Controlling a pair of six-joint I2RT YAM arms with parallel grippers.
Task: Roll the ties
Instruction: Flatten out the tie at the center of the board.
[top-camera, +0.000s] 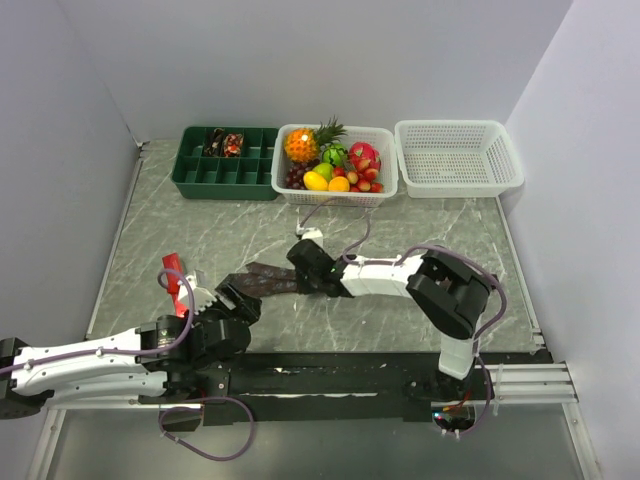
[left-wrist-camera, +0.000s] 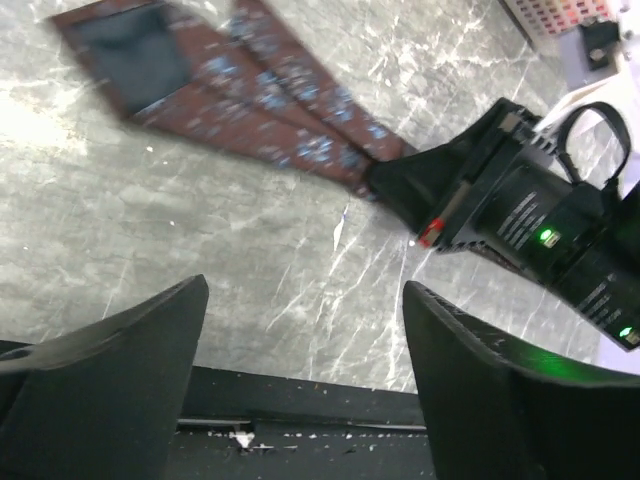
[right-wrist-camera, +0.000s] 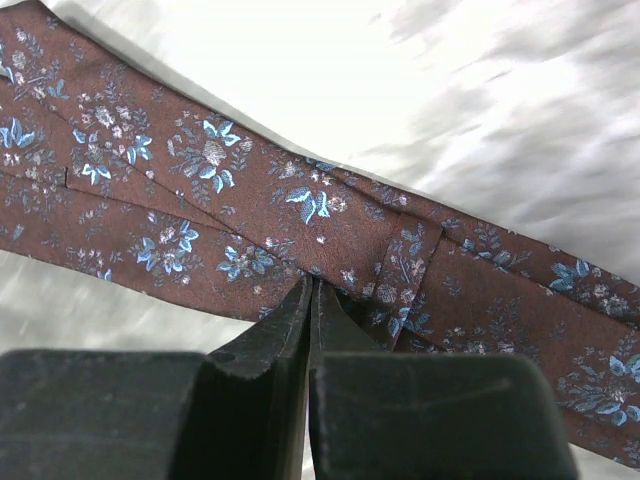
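Lower left, the left tool (left-wrist-camera: 305, 310) gapes wide over the desk's (top-camera: 400, 220) near edge. Mid-frame, the right tool (right-wrist-camera: 310, 290) is pinched on the tie (right-wrist-camera: 300, 200), which lies flat and unrolled. Rolling seems just starting; the next move likely calls for turning that end over itself. Upper left stands a green tray (top-camera: 225, 178).

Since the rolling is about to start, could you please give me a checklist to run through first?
1. Right gripper shut on the tie: ok.
2. Left gripper open and empty: ok.
3. Tie lying in one flat layer: not ok, it is doubled over.
4. Green tray has free compartments: ok.
5. How much fabric the right gripper holds: cannot tell.
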